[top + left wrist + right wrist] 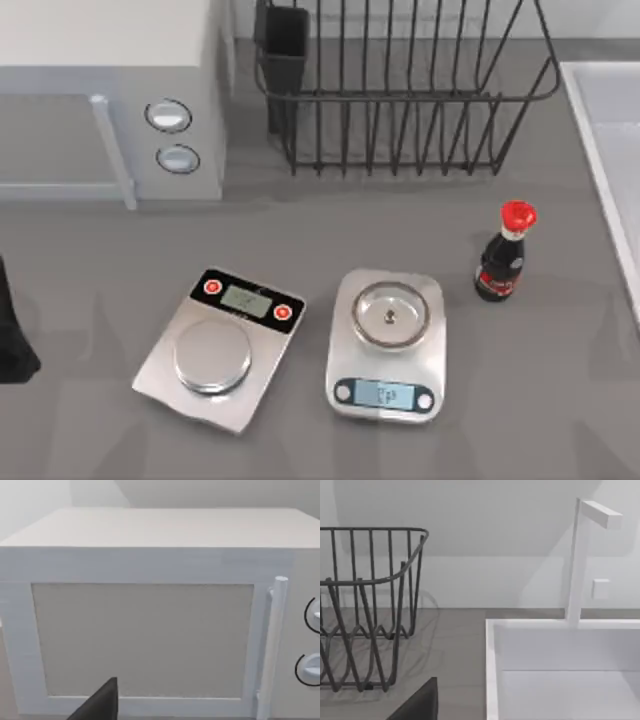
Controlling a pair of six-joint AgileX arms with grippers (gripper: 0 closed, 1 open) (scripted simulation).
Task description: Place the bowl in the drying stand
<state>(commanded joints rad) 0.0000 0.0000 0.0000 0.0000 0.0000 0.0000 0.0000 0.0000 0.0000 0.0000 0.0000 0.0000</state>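
A: Dish rack (pixel 400 95)?
B: Back of my desk (pixel 300 230), between microwave (pixel 110 60) and sink (pixel 610 130).
A: Tools?
B: My left tool (pixel 100 705) faces the microwave, right tool (pixel 420 705) faces the rack. Open or closed, can't tell.

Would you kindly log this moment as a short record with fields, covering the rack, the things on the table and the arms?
drying stand: black wire rack at the table's back, nothing between its bars
cutlery cup: black, at the rack's left end
bowl: not located
microwave: white, back left, door closed
scales: two, front centre; left one turned askew, right one carries a steel pan
bottle: dark, red cap, upright, right of the scales
sink: white, right edge
left arm: dark part at the left edge
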